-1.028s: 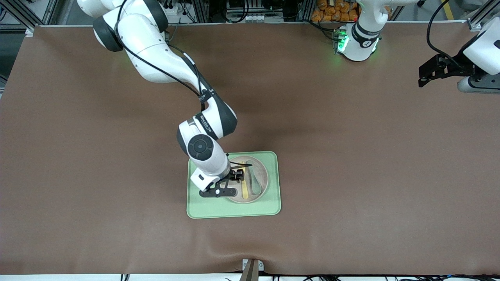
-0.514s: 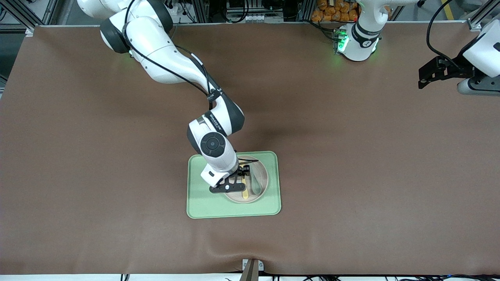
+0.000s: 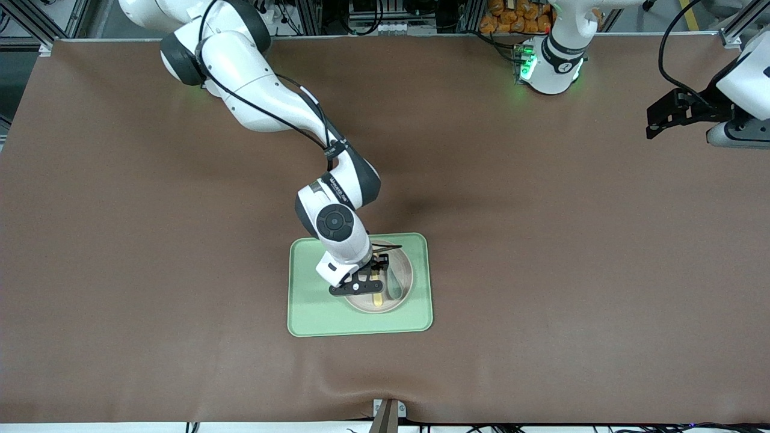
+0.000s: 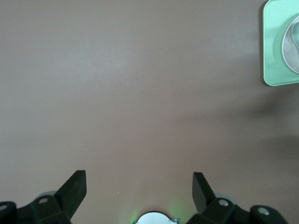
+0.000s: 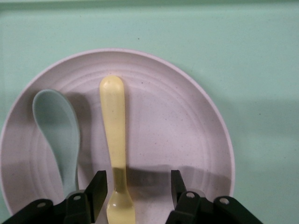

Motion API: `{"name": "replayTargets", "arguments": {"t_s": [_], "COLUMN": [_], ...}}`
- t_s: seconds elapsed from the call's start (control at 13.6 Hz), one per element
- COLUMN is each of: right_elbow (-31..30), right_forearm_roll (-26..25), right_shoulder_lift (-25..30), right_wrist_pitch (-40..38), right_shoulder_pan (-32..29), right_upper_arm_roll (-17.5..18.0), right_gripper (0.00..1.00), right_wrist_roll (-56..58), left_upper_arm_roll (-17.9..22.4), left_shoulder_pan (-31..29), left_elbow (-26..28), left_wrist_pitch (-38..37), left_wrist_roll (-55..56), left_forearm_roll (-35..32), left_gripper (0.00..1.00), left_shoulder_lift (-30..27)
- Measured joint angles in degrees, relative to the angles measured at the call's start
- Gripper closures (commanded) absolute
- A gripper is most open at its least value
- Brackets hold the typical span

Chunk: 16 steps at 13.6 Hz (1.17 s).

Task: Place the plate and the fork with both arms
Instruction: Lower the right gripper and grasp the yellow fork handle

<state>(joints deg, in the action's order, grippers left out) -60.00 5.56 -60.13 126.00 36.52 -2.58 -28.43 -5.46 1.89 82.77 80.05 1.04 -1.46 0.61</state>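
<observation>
Pale-yellow plastic, the fork (image 5: 114, 140) lay flat in the plate (image 3: 402, 275) beside a grey-green spoon (image 5: 58, 135), and the plate sat on the light-green tray (image 3: 313, 313) just below the centre of the front frame on the brown bench (image 3: 541, 240). The right gripper (image 5: 135, 193) hovered low over the plate, its jaws apart on either side of the fork's handle and gripping nothing. The left gripper (image 4: 138, 191) waited at the upper right of the front frame over bare bench, its jaws spread wide and empty.
</observation>
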Motion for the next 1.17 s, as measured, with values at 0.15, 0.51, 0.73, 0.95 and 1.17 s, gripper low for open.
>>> {"name": "replayTargets", "arguments": {"t_s": [0.15,0.51,0.73,0.95,1.17], "right_elbow": [0.06,0.06,0.06,0.06,0.05], "right_forearm_roll": [0.00,0.00,-0.20,-0.45,-0.60], "right_shoulder_lift": [-0.19,-0.39,-0.46,-0.51,-0.59], "right_wrist_pitch": [0.00,-0.16,-0.39,-0.66,-0.82], "right_shoulder_pan": [0.31,0.93,1.03,1.37,1.93], "right_upper_arm_roll": [0.00,0.00,0.00,0.00,0.00], "right_gripper": [0.38,0.42,0.46,0.43,0.43], "right_wrist_roll": [-0.01,-0.01,0.00,0.00,-0.02], "left_upper_arm_roll": [-0.03,0.06,-0.36,-0.53,-0.53], "left_shoulder_pan": [-0.01,-0.29,-0.18,0.00,0.02], "left_elbow": [0.02,-0.42,-0.56,-0.56,-0.56], "left_wrist_pitch": [0.00,0.00,0.00,0.00,0.10], "left_wrist_roll": [0.00,-0.06,-0.07,-0.07,-0.07], "left_forearm_roll": [0.00,0.00,0.00,0.01,0.02], "left_gripper": [0.00,0.00,0.00,0.00,0.00], "left_shoulder_lift": [0.06,-0.24,-0.34,-0.34,-0.34]}}
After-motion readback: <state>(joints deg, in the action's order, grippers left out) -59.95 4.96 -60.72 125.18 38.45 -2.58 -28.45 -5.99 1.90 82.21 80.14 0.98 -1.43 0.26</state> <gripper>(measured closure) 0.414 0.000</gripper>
